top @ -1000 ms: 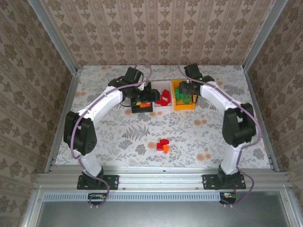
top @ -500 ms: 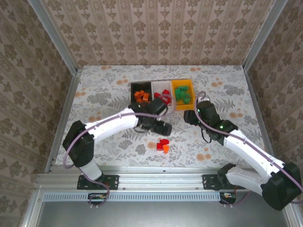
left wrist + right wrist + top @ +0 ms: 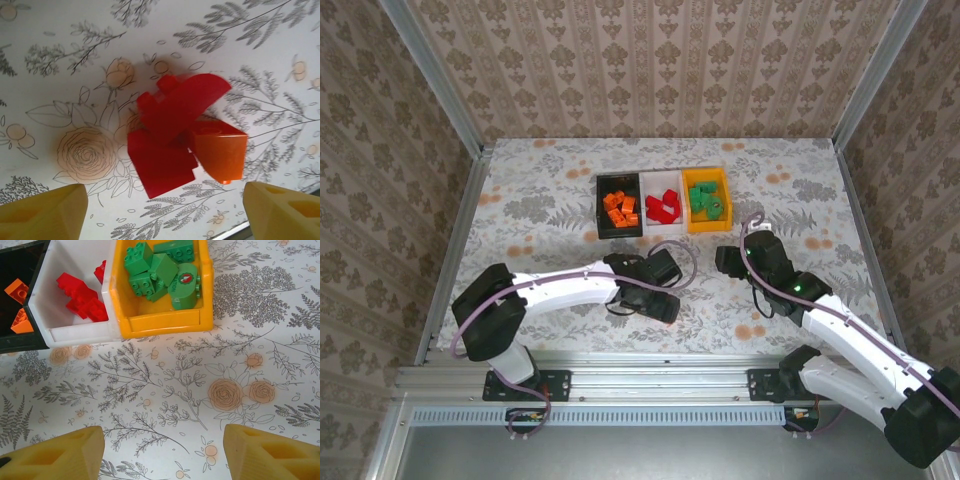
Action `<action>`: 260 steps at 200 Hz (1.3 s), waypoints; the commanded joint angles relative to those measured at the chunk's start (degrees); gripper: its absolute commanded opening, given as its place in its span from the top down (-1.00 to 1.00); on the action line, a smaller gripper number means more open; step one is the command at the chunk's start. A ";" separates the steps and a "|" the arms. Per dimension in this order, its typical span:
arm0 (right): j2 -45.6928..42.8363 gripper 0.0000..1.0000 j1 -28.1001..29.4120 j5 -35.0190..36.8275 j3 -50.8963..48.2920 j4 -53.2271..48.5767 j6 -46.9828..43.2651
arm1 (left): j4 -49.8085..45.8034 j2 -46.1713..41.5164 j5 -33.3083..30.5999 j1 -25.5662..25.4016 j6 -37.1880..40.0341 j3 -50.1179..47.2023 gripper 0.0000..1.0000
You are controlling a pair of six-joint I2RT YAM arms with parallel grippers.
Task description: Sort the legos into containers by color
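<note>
The left jaws are hanging wide open over red legos (image 3: 167,135) and an orange lego (image 3: 220,150), which are lying pressed together on the floral surface (image 3: 60,60). The right jaws are also gaping open above bare surface, near the orange-yellow bin (image 3: 160,322) holding green legos (image 3: 160,270) and the white bin (image 3: 75,334) beside it.

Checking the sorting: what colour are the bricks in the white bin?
Red bricks, clearest in the right wrist view.
</note>
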 commanded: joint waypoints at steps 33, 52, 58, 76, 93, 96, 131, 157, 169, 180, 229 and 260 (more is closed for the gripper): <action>-1.97 -0.31 -0.06 0.97 -1.89 -0.76 0.46 | 3.40 -0.77 -1.49 1.96 -1.91 -3.51 -0.51; -2.36 -0.31 -0.06 1.15 -2.06 -1.39 0.48 | 4.81 -0.85 -0.85 2.56 -1.78 -4.62 -0.48; -2.46 -0.31 -0.06 1.29 -2.15 -1.44 0.48 | 5.34 -0.76 -0.53 2.75 -1.76 -4.94 -0.47; -2.63 -0.31 -0.06 1.38 -2.24 -1.84 0.57 | 5.50 -0.76 -0.26 2.97 -1.85 -5.64 -0.43; -2.98 -0.31 -0.01 1.33 -2.24 -2.06 0.66 | 4.79 -1.58 -1.09 3.19 -1.96 -6.37 -0.39; -3.07 -0.32 -0.05 1.35 -2.24 -2.11 0.66 | 4.61 -1.85 -1.24 3.25 -2.02 -6.63 -0.38; -3.08 -0.31 -0.01 1.04 -2.56 -1.63 0.83 | 3.20 -5.35 -1.92 4.39 -2.22 -10.01 -0.37; -3.08 -0.31 0.05 0.66 -2.50 -1.53 0.88 | 2.20 -8.12 -2.15 4.73 -2.42 -11.03 -0.38; -3.08 -0.31 0.04 0.55 -2.50 -1.36 0.86 | 2.29 -9.26 -1.80 4.69 -1.98 -10.44 -0.42; -3.06 -0.31 0.03 0.59 -2.57 -1.18 0.92 | 1.77 -9.61 -1.42 4.66 -1.45 -9.21 -0.49; -3.15 -0.31 0.10 1.12 -3.25 -0.85 0.73 | 1.93 -7.66 0.73 3.30 2.26 -6.67 -0.60; -3.34 -0.31 0.05 1.11 -3.73 -0.58 0.75 | 3.52 -5.28 0.93 3.34 2.28 -7.56 -0.54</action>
